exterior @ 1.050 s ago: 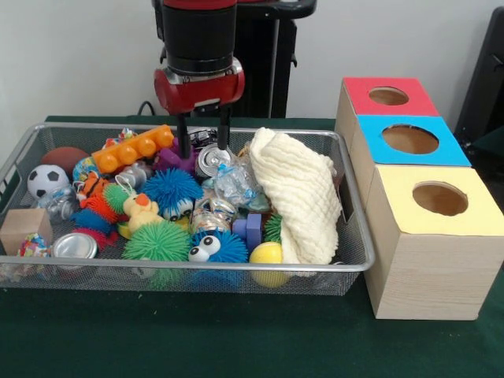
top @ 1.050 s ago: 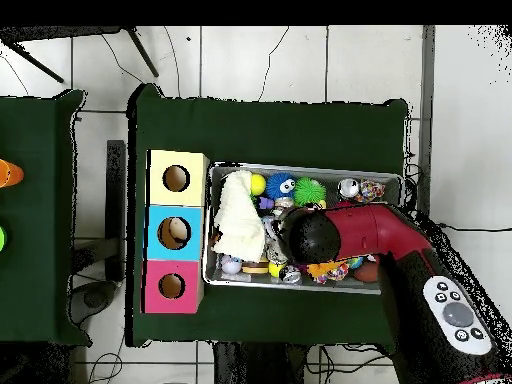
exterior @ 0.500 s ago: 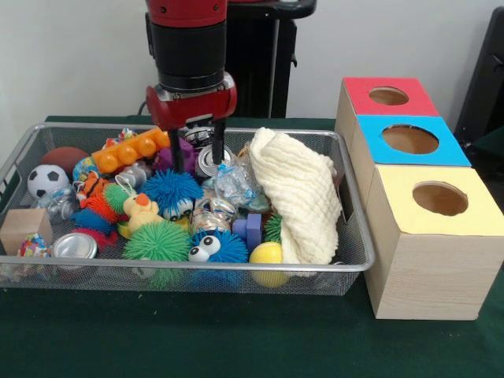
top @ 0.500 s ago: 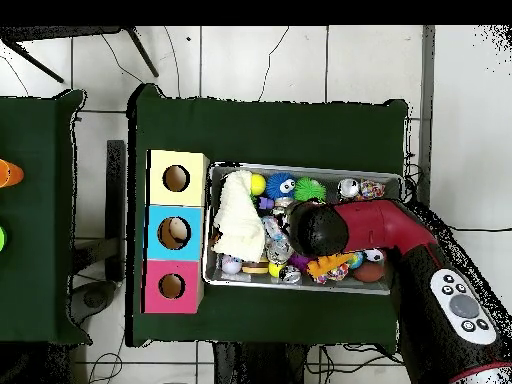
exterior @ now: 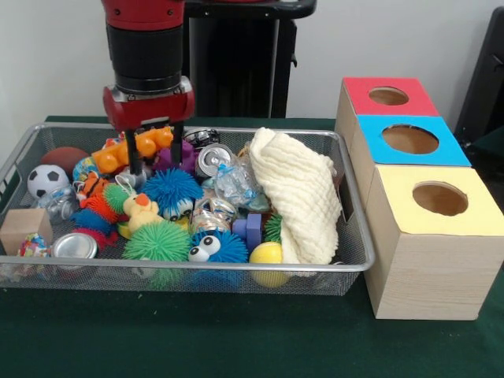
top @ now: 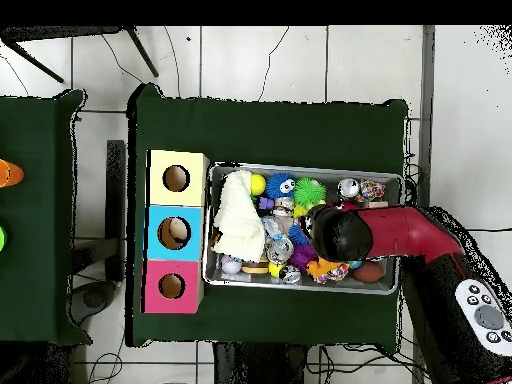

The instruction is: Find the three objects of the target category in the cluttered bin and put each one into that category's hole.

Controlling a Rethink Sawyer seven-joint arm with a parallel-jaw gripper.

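Wire mesh bin point(exterior: 358, 264) on a dark green surface point(exterior: 236, 339), packed with clutter. From the left in the front view: wooden block point(exterior: 22, 227) at the bin's near-left corner, a small soccer ball point(exterior: 47, 179) behind it, brown ball point(exterior: 64, 157) at the back left, a silver can point(exterior: 75, 246) lying by the front rim. Gripper point(exterior: 155, 154) hangs over the back-left part of the bin, jaws apart — one finger down in front of the orange toy brick point(exterior: 134, 148), the other just right of its end, tips at or just past it; cannot tell if they touch it. Purple toy point(exterior: 179, 157) is just right of the brick. Below the gripper sit a blue fuzzy ball point(exterior: 171, 189), a yellow duck toy point(exterior: 142, 211), a green spiky ball point(exterior: 157, 242) and a blue googly-eyed fuzzy toy point(exterior: 217, 246) near the front rim. A second can point(exterior: 213, 160) lies mid-bin at the back, crumpled clear plastic point(exterior: 234, 184) beside it, a purple block point(exterior: 250, 229) and a yellow ball point(exterior: 267, 253) toward the front. A cream cloth point(exterior: 298, 197) is heaped over the bin's right end. Right of the bin, just beside it, stand three wooden boxes in a row — red-topped box point(exterior: 387, 96) farthest, blue-topped box point(exterior: 409, 139) in the middle, yellow-topped box point(exterior: 437, 201) nearest, each with a round hole on top. In the overhead view the arm point(top: 415, 235) reaches across the bin.
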